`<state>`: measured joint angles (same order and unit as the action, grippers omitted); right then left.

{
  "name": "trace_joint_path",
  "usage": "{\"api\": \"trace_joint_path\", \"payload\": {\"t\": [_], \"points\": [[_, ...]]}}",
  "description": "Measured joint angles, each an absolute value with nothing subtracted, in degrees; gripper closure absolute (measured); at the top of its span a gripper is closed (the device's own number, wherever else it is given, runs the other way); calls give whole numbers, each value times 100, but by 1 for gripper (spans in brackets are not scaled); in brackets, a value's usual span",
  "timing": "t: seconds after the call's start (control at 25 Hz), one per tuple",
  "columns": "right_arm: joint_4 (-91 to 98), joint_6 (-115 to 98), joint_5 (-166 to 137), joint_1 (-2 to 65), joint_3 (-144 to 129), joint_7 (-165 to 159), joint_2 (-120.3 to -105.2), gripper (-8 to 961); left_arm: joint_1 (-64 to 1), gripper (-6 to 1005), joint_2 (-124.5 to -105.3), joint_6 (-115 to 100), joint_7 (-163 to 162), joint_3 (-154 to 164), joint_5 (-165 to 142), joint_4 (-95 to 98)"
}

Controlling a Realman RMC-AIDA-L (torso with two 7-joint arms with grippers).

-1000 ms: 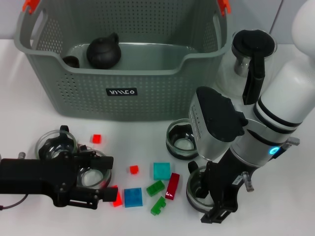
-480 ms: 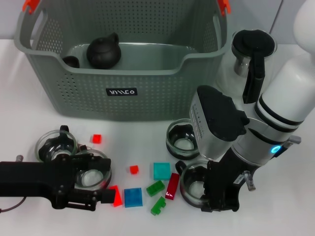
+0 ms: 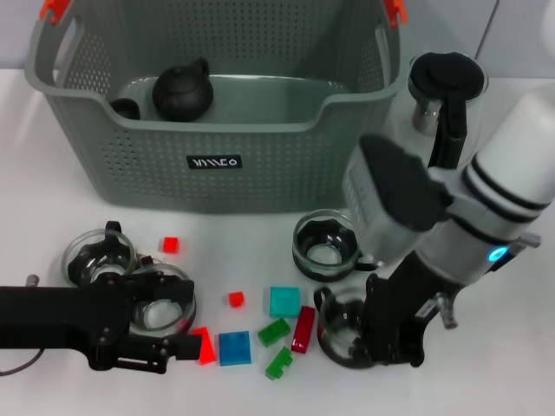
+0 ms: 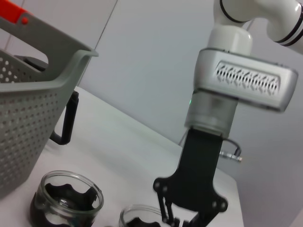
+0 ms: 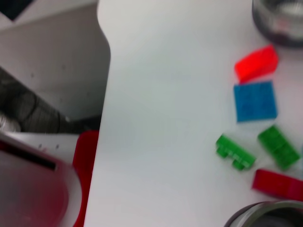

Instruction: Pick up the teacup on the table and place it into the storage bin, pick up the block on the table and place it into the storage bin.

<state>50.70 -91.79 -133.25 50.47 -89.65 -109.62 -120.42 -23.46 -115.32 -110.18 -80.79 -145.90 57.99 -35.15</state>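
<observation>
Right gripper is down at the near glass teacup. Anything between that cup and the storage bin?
Yes. A second glass teacup stands directly between the near teacup at the right gripper and the storage bin, whose tall front wall must also be cleared.

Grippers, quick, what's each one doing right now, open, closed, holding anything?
Left gripper: low over the table at a red block; open, holding nothing.
Right gripper: down at a glass teacup; closing on it.

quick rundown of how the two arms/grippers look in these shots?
Right arm: glossy white shell with black ring bands, a small blue-lit indicator, and a silver-grey vented wrist housing. Right gripper: matte black linkage fingers. Left arm: out of view; left gripper is matte black too.
</observation>
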Motion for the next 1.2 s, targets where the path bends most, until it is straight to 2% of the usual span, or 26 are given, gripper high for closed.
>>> {"api": "trace_joint_path", "payload": {"t": [0.28, 0.64, 1.04, 1.2], "points": [[6393, -10485, -13332, 4842, -7636, -11203, -12009, 890, -2338, 94, -11513, -11124, -8110, -14590, 5801, -3515], [7293, -11350, -13150, 5324, -6603, -11711, -12000, 893, -2357, 94, -11503, -11136, -8052, -14590, 5810, -3516], [7228, -11237, -13160, 5977, -5799, -11823, -11804, 887, -2429, 94, -11497, -11124, -8025, -14590, 5817, -3515], [7105, -10552, -13167, 6149, -5516, -11838, -11726, 884, -2469, 94, -11512, -11096, -8024, -14605, 5819, -3515]]}}
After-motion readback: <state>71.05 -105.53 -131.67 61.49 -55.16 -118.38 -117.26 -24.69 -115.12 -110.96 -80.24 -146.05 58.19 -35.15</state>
